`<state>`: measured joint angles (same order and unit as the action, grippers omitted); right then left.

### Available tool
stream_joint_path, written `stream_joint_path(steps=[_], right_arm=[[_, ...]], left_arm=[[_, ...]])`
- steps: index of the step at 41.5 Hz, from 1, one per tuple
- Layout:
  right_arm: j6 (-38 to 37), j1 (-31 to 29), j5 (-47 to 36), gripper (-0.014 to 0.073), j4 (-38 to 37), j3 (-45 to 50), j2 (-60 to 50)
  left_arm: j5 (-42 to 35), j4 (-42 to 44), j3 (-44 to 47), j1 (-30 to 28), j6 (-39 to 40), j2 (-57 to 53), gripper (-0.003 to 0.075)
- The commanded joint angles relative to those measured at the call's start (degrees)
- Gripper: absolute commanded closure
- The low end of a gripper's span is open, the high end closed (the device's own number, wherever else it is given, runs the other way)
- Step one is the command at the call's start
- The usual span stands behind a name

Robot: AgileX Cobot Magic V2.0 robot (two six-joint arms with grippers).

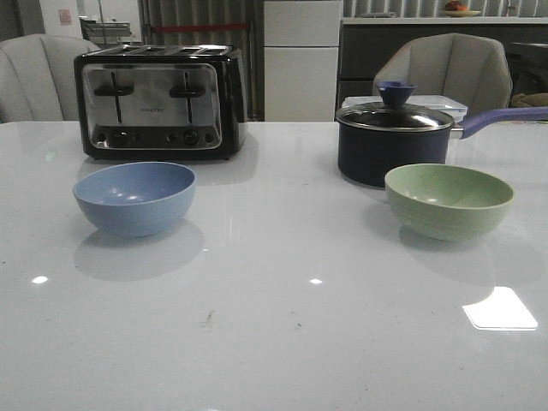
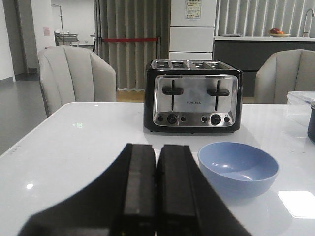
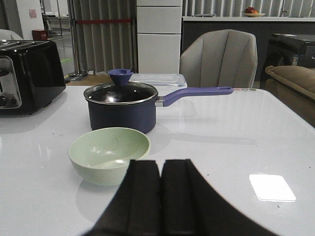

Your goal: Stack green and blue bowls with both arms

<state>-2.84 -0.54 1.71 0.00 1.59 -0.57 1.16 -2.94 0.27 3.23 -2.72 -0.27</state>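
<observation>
Two bowls sit upright and well apart on the white table [image 1: 282,342]: the blue bowl [image 1: 134,198] toward the left edge before the toaster [image 1: 160,101], the green bowl [image 1: 448,199] toward the right edge, just beside the lidded navy saucepan [image 1: 393,139]. Both the left gripper [image 2: 156,191] and the right gripper [image 3: 161,196] have their fingers nearly together, holding nothing.

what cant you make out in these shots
- Arms: absent from the front view; each wrist view shows only its pincer, left and right, both nearly closed.
- Saucepan contents: hidden under its lid in the front and right wrist views.
- Toaster brand lettering: too small to read.
- Green bowl near rim: in plain view.
- Blue bowl: fully visible, empty.
</observation>
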Motion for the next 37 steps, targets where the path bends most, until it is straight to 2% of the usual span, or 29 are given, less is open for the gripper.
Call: stream_joint_path(steps=[1, 15, 24, 37], right_arm=[[0.03, -0.31, -5.43, 0.0537, -0.64, -0.16, -1.12], [0.41, -0.31, -4.25, 0.0537, -2.25, -2.65, -1.12], [0.41, -0.31, 5.08, 0.0537, -2.25, -15.41, 0.81], [0.41, -0.31, 23.81, 0.0537, -2.25, -34.93, 15.07]], left_arm=[[-4.85, -0.36, 0.13, 0.36, 0.45, -1.08, 0.0627], [-10.17, -0.36, -1.9, 0.36, 0.45, -1.08, 0.0627], [0.34, -0.36, -16.38, 0.36, 0.45, 1.26, 0.0627], [18.51, -0.21, -36.39, 0.36, 0.34, 15.98, 0.0627]])
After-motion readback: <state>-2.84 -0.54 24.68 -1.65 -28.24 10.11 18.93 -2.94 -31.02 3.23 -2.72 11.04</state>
